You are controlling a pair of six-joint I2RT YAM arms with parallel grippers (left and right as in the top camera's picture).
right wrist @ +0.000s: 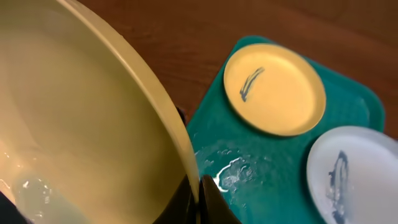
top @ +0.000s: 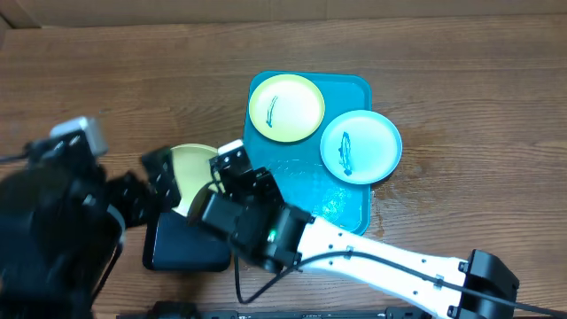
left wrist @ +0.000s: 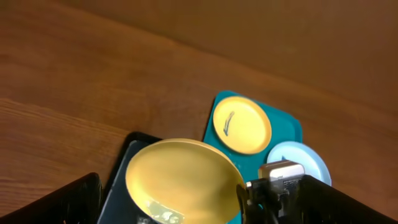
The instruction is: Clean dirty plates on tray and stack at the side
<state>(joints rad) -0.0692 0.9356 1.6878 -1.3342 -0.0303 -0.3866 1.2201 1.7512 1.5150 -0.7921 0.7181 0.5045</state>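
Observation:
The turquoise tray (top: 354, 208) lies mid-table. On it sit a yellow-green plate (top: 285, 108) and a light blue plate (top: 361, 146), each with a dark smear. My right gripper (top: 221, 177) is shut on the rim of a second yellow-green plate (top: 193, 168) and holds it tilted left of the tray, over a black tray (top: 182, 250). In the right wrist view the fingers (right wrist: 198, 196) pinch that plate's rim (right wrist: 93, 124). My left gripper (top: 156, 175) is open at the plate's left side. The plate (left wrist: 180, 180) shows wet patches at its lower edge.
Water is pooled on the turquoise tray's bare near part (right wrist: 249, 171). The black tray (left wrist: 121, 171) lies just left of the turquoise tray. The right arm (top: 381, 261) crosses the table's front right. Bare wooden table (top: 461, 80) surrounds the trays.

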